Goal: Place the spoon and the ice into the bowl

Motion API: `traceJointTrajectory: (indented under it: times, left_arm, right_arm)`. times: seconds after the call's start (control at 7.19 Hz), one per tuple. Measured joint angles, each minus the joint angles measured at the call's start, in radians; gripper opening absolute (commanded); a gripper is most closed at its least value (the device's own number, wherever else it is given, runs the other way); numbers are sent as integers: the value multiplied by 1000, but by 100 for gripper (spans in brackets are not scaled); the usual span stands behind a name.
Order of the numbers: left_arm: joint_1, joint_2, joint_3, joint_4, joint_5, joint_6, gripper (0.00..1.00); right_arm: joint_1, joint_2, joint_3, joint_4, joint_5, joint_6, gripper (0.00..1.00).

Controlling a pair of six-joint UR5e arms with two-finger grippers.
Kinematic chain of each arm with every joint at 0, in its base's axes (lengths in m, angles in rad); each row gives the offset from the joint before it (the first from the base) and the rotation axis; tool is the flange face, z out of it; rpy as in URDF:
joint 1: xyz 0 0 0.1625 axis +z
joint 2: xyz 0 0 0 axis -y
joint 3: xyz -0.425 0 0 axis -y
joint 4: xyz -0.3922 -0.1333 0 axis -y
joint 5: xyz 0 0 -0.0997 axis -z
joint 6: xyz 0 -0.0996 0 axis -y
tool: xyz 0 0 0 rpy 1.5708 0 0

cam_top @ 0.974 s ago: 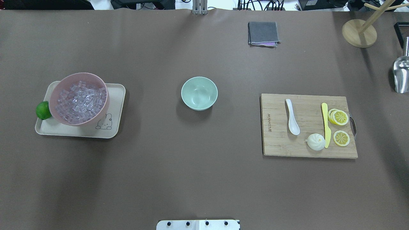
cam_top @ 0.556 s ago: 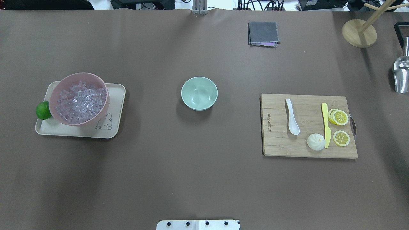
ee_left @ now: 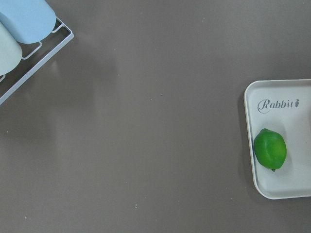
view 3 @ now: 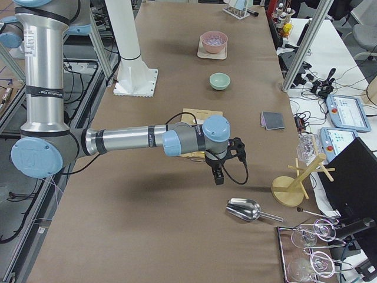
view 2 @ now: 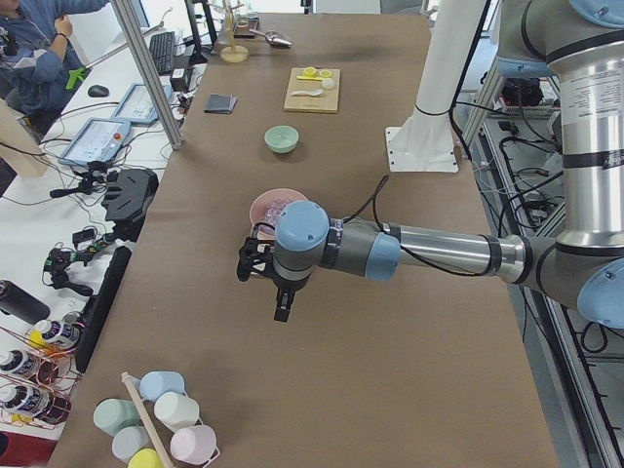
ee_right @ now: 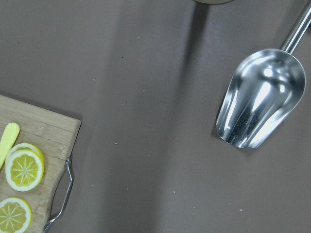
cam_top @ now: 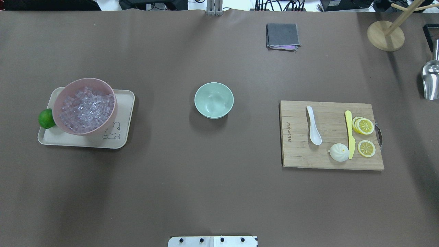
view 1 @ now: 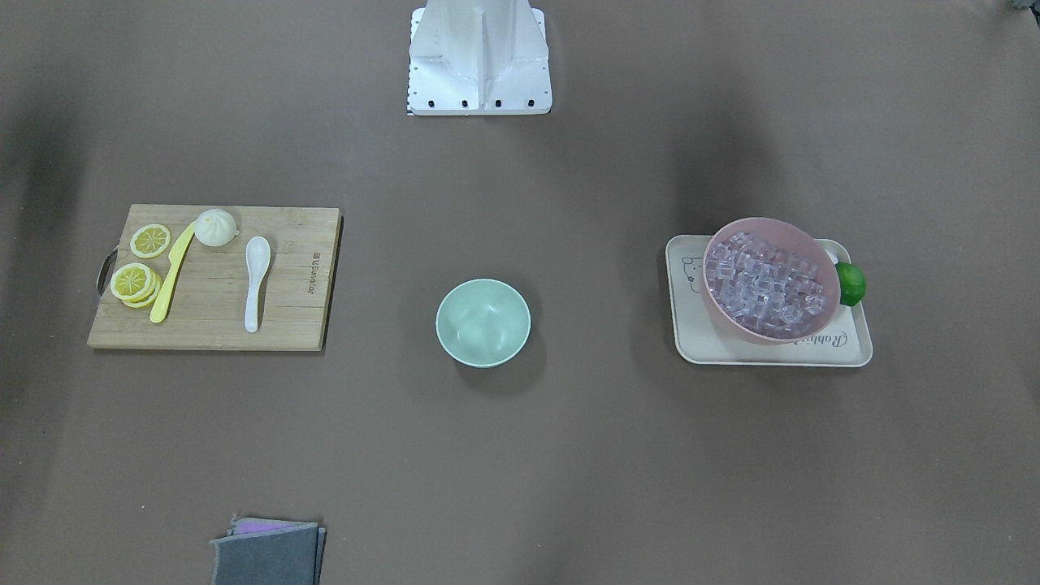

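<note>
The white spoon [cam_top: 313, 126] lies on a wooden cutting board [cam_top: 298, 154] at the right, scoop toward me; it also shows in the front view [view 1: 256, 280]. The mint-green bowl [cam_top: 214, 100] stands empty at the table's middle. The ice [cam_top: 85, 108], several clear cubes, fills a pink bowl [cam_top: 103, 129] on a beige tray [cam_top: 116, 140] at the left. My left gripper [view 2: 281, 312] hovers beyond the tray's outer end. My right gripper [view 3: 218, 178] hovers past the board's outer end. Both show only in side views, so I cannot tell whether they are open or shut.
On the board lie a yellow knife [cam_top: 349, 133], lemon slices [cam_top: 365, 126] and a white bun [cam_top: 339, 152]. A lime [cam_top: 46, 118] sits on the tray. A metal scoop [ee_right: 260, 99], a wooden stand [cam_top: 385, 35] and a folded grey cloth [cam_top: 282, 35] are farther off.
</note>
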Motion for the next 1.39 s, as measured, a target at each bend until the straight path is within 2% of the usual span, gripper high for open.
traceJointTrajectory:
  times: [0.7, 1.11, 1.39]
  left_arm:
    - [7, 4, 9, -1, 0, -11, 98]
    - [110, -80, 4, -12, 9, -225, 98]
    - [160, -133, 5, -13, 12, -308, 98]
  right_arm:
    - [-34, 12, 24, 13, 7, 40, 100]
    - [-181, 38, 113, 81, -32, 399, 96]
    - [-351, 111, 126, 159, -121, 698, 94]
